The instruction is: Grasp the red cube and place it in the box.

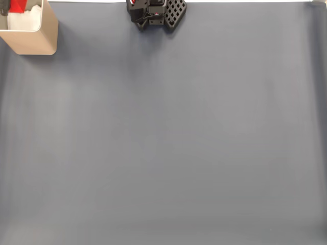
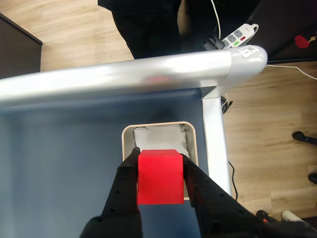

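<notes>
In the fixed view, the box (image 1: 36, 38) is seen at the far left corner of the grey-blue surface (image 1: 168, 143), cut off by the left and top edges, and a patch of the red cube (image 1: 17, 5) is visible above its white interior. Further right along the far edge, a black part of the arm (image 1: 156, 13) with a perforated plate is seen. In the wrist view, the black claw (image 2: 160, 159) enters from the near edge, and the red cube (image 2: 160, 177) is gripped between its two fingers (image 2: 125, 181), one pressed against the left face and the other against the right face. The cube is held above the near part of the box (image 2: 192, 144), whose tan rim and pale inside are seen just beyond it; whether the cube touches the box cannot be told. Beyond the box, a rounded silver rail (image 2: 129, 74) is seen running across the far edge of the surface, with a silver leg (image 2: 214, 134) dropping at the right. Further right, a wooden floor (image 2: 267, 124) is seen, with a white power strip (image 2: 240, 34) and cables lying on it.
</notes>
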`<state>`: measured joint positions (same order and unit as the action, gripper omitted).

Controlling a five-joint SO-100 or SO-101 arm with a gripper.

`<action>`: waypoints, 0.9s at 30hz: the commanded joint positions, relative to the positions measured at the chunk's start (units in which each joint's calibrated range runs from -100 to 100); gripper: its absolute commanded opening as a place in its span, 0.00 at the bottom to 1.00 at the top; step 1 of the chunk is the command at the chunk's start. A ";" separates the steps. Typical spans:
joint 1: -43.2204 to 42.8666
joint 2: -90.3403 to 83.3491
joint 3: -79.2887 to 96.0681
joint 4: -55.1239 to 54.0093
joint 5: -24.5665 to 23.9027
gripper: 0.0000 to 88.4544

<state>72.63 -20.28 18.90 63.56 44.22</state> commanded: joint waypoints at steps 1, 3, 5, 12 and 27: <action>1.31 -4.42 0.54 -2.74 -0.39 0.05; 1.66 -5.63 1.91 -3.56 -0.24 0.05; 1.81 -6.59 3.09 -4.30 -0.24 0.05; 1.73 -8.66 3.91 -5.04 -0.78 0.05; -0.82 -11.52 3.91 -7.42 -0.63 0.05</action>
<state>72.85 -29.14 24.23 57.28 43.39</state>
